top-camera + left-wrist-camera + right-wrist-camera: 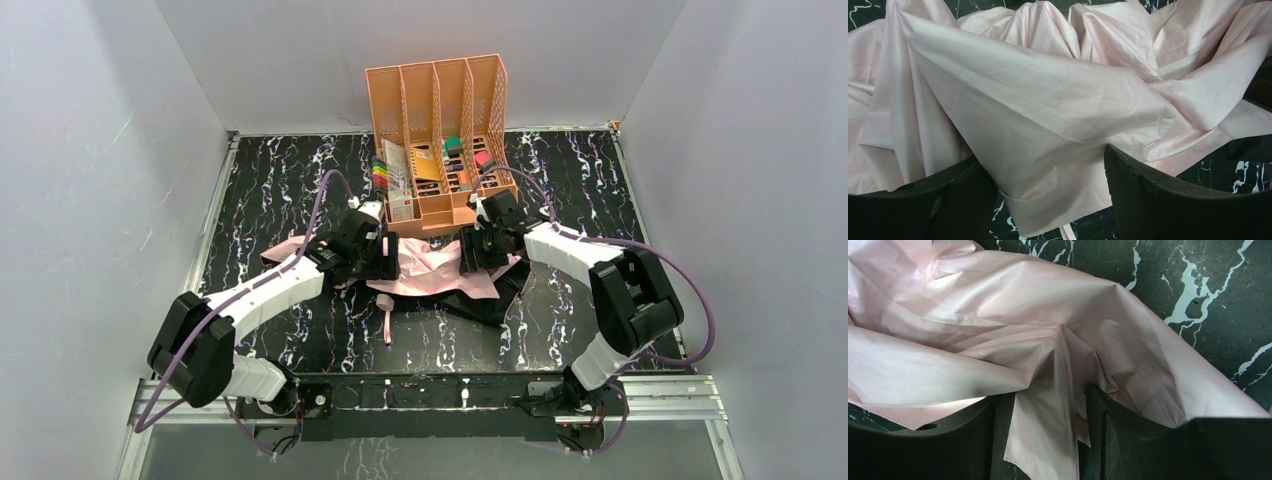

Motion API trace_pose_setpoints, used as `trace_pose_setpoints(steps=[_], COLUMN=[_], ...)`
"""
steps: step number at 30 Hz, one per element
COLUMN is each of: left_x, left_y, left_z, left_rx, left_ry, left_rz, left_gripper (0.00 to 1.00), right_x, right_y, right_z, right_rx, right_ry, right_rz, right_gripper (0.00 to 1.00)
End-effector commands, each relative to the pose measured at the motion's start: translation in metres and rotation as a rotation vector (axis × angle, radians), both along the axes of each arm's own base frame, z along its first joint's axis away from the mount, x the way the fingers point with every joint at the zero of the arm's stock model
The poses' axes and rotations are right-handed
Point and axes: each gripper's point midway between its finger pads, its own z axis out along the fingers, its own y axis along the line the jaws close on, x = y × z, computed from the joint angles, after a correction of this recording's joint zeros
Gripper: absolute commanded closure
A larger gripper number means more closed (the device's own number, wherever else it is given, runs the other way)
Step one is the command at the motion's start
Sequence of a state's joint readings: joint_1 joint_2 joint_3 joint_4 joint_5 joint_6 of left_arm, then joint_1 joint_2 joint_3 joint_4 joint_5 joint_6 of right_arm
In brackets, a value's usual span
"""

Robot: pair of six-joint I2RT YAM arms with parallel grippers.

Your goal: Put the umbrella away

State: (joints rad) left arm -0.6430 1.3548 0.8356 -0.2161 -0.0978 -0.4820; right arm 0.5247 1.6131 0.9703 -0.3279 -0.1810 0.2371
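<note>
fwiw left end effector [1043,155] and right end effector [1043,392] are both released over the crumpled pale pink-and-black fabric umbrella [430,265], so pushing toward 12 o'clock could just bunch loose cloth.

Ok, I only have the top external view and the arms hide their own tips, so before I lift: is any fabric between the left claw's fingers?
Observer: Yes. A broad pale pink fold of the umbrella runs down between the fingers of the left claw, which stand wide apart.
Operator: And the other side?
Observer: The right claw is open too, with a narrower pink fold hanging in its gap.
Operator: Any ribs caught in there?
Observer: None show in either wrist view, only fabric and the marbled tabletop.
</note>
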Motion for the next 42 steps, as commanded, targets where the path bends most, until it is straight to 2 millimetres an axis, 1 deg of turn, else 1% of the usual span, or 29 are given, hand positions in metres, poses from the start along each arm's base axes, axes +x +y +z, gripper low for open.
trace_pose_setpoints(steps=[1, 2, 4, 5, 6, 7, 9, 10, 12, 15, 17, 20, 23, 27, 30, 31, 32, 35, 37, 40, 42], left_x=[0.009, 0.009, 0.007, 0.006, 0.0, -0.003, -0.002, 0.0, 0.009, 0.023, 0.032, 0.044, 0.054, 0.07, 0.086, 0.09, 0.092, 0.094, 0.091, 0.085, 0.078], left_y=[-0.009, -0.01, -0.011, -0.008, -0.008, -0.004, 0.011, 0.021, 0.044, 0.077, 0.098, 0.132, 0.165, 0.199, 0.219, 0.23, 0.237, 0.25, 0.253, 0.25, 0.245], left_z=[0.027, 0.04, 0.075, 0.09, 0.11, 0.123, 0.136, 0.139, 0.14, 0.131, 0.123, 0.11, 0.098, 0.079, 0.065, 0.055, 0.047, 0.025, 0.01, -0.011, -0.024], left_rx=[-0.074, -0.093, -0.135, -0.144, -0.171, -0.175, -0.134, -0.102, -0.031, 0.039, 0.063, 0.106, 0.137, 0.142, 0.125, 0.127, 0.13, 0.14, 0.148, 0.142, 0.135], left_ry=[-0.046, -0.07, -0.138, -0.173, -0.21, -0.236, -0.269, -0.278, -0.284, -0.235, -0.198, -0.149, -0.101, -0.047, -0.019, 0.01, 0.029, 0.081, 0.117, 0.179, 0.218], left_rz=[-0.037, -0.049, -0.075, -0.087, -0.114, -0.127, -0.095, -0.07, 0.007, 0.13, 0.209, 0.344, 0.458, 0.552, 0.61, 0.637, 0.653, 0.672, 0.674, 0.645, 0.627], left_gripper=[0.3, 0.3, 0.28, 0.26, 0.25, 0.24, 0.22, 0.21, 0.21, 0.21, 0.21, 0.21, 0.21, 0.22, 0.28, 0.31, 0.35, 0.44, 0.51, 0.66, 0.71], right_x=[0.014, 0.016, 0.021, 0.024, 0.026, 0.029, 0.035, 0.038, 0.045, 0.058, 0.067, 0.079, 0.09, 0.093, 0.092, 0.091, 0.09, 0.087, 0.084, 0.076, 0.069], right_y=[0.011, 0.012, 0.009, 0.005, -0.001, -0.009, -0.029, -0.04, -0.058, -0.076, -0.085, -0.093, -0.096, -0.096, -0.1, -0.101, -0.104, -0.108, -0.109, -0.102, -0.098], right_z=[0.029, 0.044, 0.076, 0.092, 0.104, 0.114, 0.123, 0.125, 0.123, 0.119, 0.114, 0.106, 0.095, 0.075, 0.06, 0.055, 0.05, 0.038, 0.031, 0.023, 0.018], right_rx=[0.069, 0.08, 0.096, 0.097, 0.079, 0.052, -0.029, -0.07, -0.131, -0.177, -0.2, -0.219, -0.223, -0.236, -0.254, -0.259, -0.27, -0.289, -0.291, -0.26, -0.23], right_ry=[-0.101, -0.137, -0.229, -0.279, -0.314, -0.342, -0.375, -0.385, -0.389, -0.381, -0.369, -0.331, -0.293, -0.237, -0.203, -0.198, -0.192, -0.181, -0.166, -0.132, -0.109], right_rz=[0.037, 0.04, 0.038, 0.029, 0.015, -0.006, -0.056, -0.082, -0.12, -0.165, -0.192, -0.243, -0.278, -0.302, -0.325, -0.329, -0.337, -0.345, -0.341, -0.321, -0.315], right_gripper=[0.38, 0.37, 0.37, 0.37, 0.37, 0.37, 0.39, 0.4, 0.42, 0.44, 0.46, 0.5, 0.51, 0.55, 0.63, 0.65, 0.67, 0.73, 0.75, 0.79, 0.79])
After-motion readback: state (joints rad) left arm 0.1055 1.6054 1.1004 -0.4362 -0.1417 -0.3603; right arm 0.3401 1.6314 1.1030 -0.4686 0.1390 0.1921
